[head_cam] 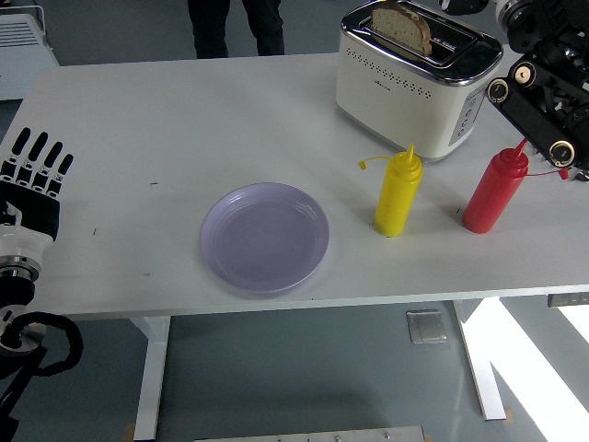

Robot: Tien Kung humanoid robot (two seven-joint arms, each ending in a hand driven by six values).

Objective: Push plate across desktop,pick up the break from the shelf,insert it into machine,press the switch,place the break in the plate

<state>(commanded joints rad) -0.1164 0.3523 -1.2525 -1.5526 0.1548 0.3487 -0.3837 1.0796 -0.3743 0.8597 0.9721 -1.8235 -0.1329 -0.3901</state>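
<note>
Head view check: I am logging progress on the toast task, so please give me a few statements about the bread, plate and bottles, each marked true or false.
1. A slice of bread stands in the toaster. True.
2. The plate holds bread. False: it is empty.
3. The yellow bottle stands between the plate and the red bottle. True.
4. The right hand grips the bread. False: it is apart from it, at the upper right.
5. The left hand rests on the plate. False: it is at the left edge, fingers spread.
</note>
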